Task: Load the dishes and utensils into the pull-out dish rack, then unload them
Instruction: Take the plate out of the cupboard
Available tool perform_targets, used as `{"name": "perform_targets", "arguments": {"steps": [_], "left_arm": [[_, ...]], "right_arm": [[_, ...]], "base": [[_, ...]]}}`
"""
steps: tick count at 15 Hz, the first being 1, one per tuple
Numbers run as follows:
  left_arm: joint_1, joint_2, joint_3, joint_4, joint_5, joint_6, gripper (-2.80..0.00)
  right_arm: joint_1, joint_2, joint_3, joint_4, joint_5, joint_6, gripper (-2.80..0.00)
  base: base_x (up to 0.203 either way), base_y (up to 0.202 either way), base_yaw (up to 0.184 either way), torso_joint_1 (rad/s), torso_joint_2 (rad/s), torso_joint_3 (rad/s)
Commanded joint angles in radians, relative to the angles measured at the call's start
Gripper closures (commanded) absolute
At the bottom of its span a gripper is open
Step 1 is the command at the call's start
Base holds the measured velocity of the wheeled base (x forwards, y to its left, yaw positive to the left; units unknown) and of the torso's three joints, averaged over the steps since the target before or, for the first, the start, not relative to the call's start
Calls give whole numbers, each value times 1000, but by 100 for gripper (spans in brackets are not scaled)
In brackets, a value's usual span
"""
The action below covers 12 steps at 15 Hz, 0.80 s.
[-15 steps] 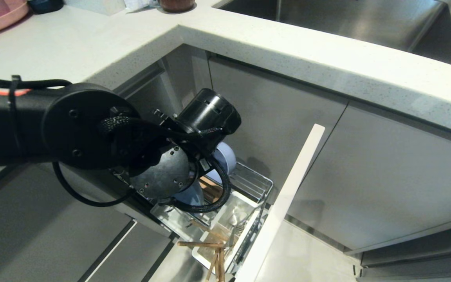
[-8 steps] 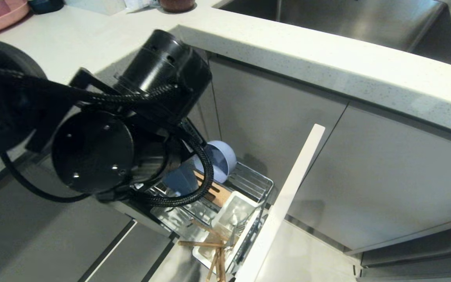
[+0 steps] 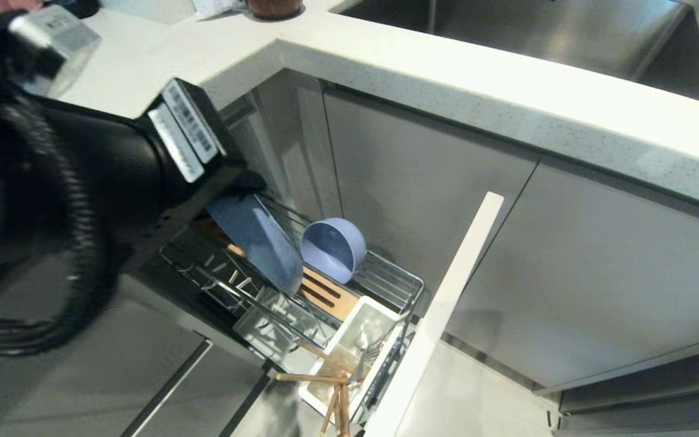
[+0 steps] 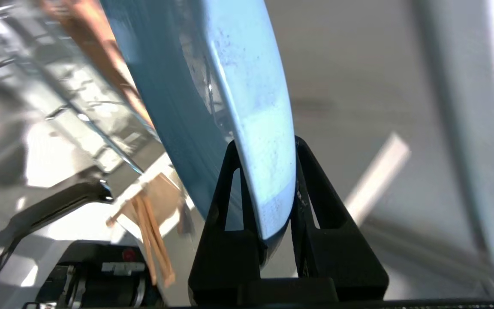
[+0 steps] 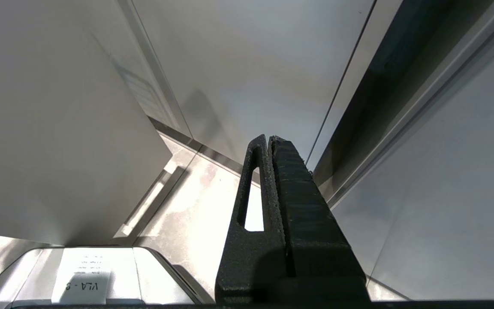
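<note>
My left gripper [image 4: 266, 143] is shut on the rim of the light-blue plate [image 4: 212, 86]. In the head view the plate [image 3: 258, 243] hangs tilted over the pull-out dish rack [image 3: 389, 285], its lower edge close above the wooden strip [image 3: 325, 294]. The light-blue bowl [image 3: 332, 249] lies on its side in the rack, behind the plate. The light-wood chopsticks [image 3: 332, 388] stick out of the white utensil cup [image 3: 349, 340], which also holds silver metal utensils [image 3: 366, 345]. My right gripper [image 5: 268, 138] is shut and empty, parked low beside grey cabinet fronts.
The rack's tall cabinet front [image 3: 446, 303] stands pulled out at its near end. Above runs the white countertop [image 3: 446, 79] with a steel sink [image 3: 537, 30] and a brown jar [image 3: 273, 7]. My left arm [image 3: 52, 182] fills the left side.
My left arm has risen and swung left, lifting the plate up from among the rack's prongs. The bowl, the cup and the chopsticks have stayed put.
</note>
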Motion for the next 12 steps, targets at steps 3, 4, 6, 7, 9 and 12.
{"name": "perform_targets", "arguments": {"steps": [3,4,6,7,9,12], "left_arm": [[-14,-228,7,-85,-120,193,0],[-10,-276,16,-115,-163,250,0],[8,-371,35,-170,-235,348,0],[33,-424,45,-196,-296,406,0],[110,-501,51,-216,-432,491,0],[283,-554,53,-221,-513,598,0]], "right_arm": [[0,-2,2,0,0,1,0],[0,-2,2,0,0,0,0],[0,-3,2,0,0,0,0],[0,-4,2,0,0,0,0],[0,-2,2,0,0,0,0],[0,-4,2,0,0,0,0]], "base": [[0,0,0,0,0,0],[0,0,0,0,0,0],[0,0,0,0,0,0],[0,0,0,0,0,0],[0,0,0,0,0,0],[0,0,0,0,0,0]]}}
